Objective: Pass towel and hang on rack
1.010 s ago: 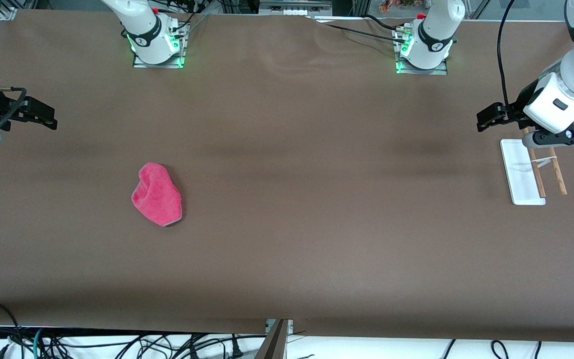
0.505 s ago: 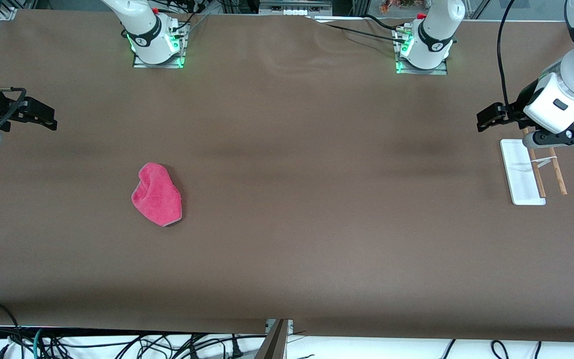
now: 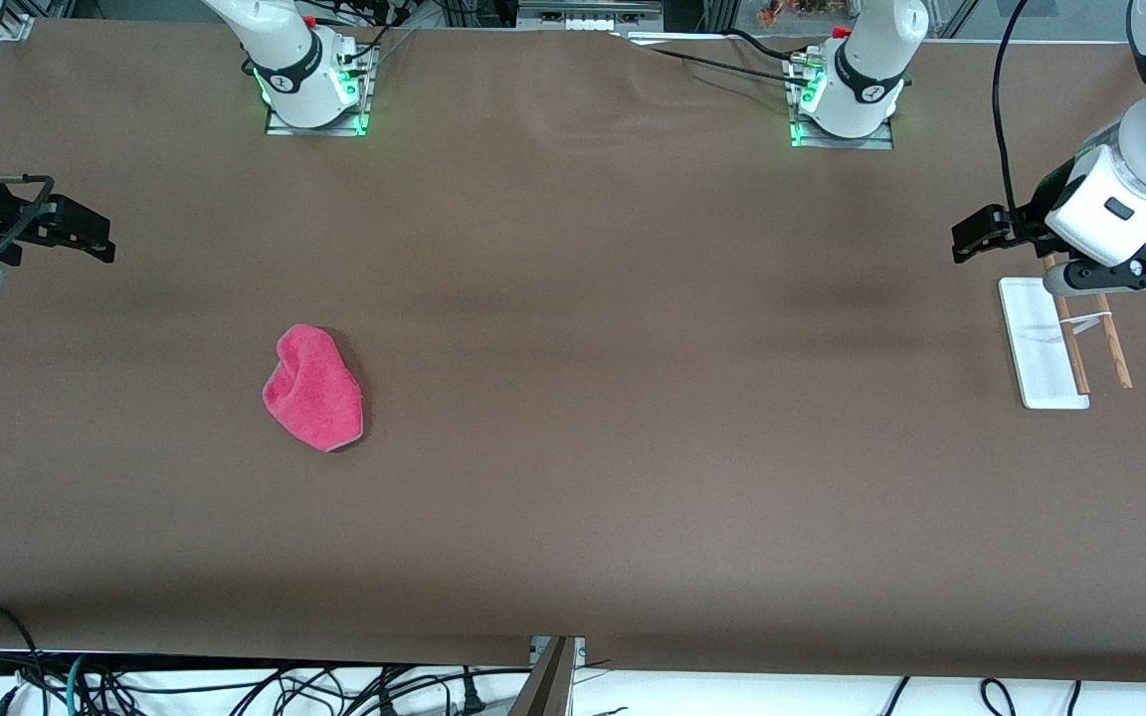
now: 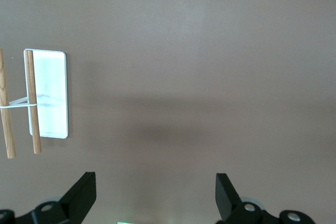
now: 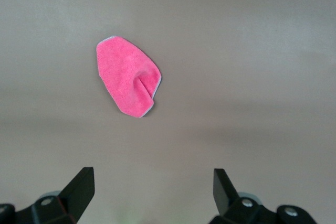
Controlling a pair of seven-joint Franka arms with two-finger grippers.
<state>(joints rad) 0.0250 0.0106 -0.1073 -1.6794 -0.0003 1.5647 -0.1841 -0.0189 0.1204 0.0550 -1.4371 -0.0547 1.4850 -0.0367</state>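
The table (image 3: pixel 573 517) held the towel (image 3: pixel 314 390) crumpled at eight o'clock from its centre, untouched. The rack (image 3: pixel 1043 343) stood at three o'clock, ready for hanging. Both the right gripper (image 3: pixel 86 237) and left gripper (image 3: pixel 971 239) waited aloft, jaws wide, empty.

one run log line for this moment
towel: flat on table, right arm's end | rack: bare, left arm's end | right claw: open, empty | left claw: open, near rack
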